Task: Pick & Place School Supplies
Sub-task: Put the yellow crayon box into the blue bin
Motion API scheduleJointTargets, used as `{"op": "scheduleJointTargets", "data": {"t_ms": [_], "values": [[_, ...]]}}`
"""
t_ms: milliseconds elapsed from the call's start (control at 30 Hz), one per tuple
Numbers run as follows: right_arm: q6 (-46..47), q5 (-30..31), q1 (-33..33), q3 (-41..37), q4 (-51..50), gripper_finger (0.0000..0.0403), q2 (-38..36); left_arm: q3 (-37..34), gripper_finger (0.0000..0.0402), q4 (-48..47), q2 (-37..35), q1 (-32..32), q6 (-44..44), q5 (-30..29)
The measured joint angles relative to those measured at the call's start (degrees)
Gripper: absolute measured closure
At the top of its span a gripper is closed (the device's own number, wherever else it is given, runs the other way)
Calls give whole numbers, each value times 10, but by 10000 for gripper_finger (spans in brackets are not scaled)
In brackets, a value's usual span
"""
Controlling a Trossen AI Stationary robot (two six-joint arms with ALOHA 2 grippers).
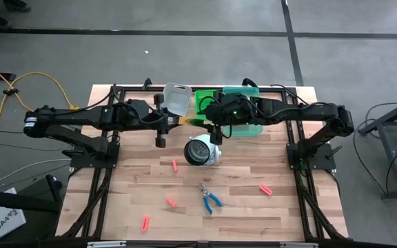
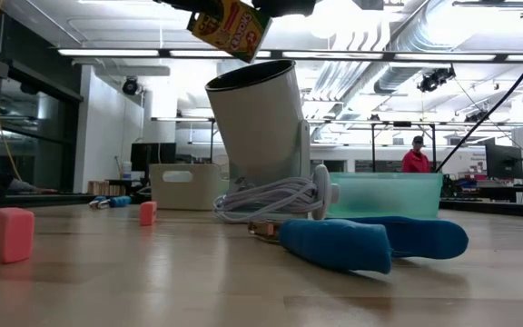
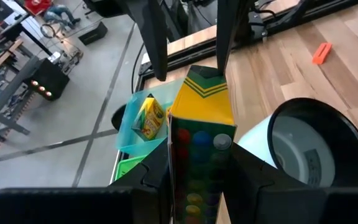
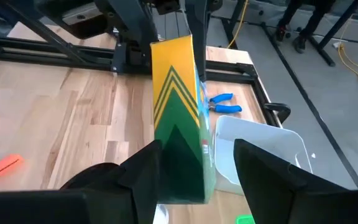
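L arm reaches in from the left over the table [image 1: 253, 220]. Left gripper [image 3: 199, 165] is clamped on a green-and-yellow crayon box [image 3: 201, 124], fingers pressed to both sides, box held in the air above the table's back-centre, just in front of the grey bin [image 1: 176, 98]. Right gripper [image 4: 197, 155] meets it from the other side, fingers straddling the same box w/ a gap on one side – open, not gripping. Behind them sit the green bin [image 1: 204, 103] and teal bin [image 1: 243, 93]; a 2nd crayon box [image 3: 148, 118] lies in the teal one. Below the handover – a round white object [image 1: 202, 150] w/ a dark face. Farther front: blue-handled pliers [image 1: 210, 198] mid-table, red-pink stubs [image 1: 175, 165] scattered on both sides, well apart.
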Motion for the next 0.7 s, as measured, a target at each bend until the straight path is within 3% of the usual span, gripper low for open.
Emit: {"op": "scheduleJointTargets", "data": {"t_ms": [367, 700], "values": [[-27, 8, -1, 0, 17, 214, 54, 1, 305, 33, 2, 0, -1, -9], [-44, 46, 0, 0, 53, 229, 58, 1, 305, 33, 0, 0, 3, -12]]}}
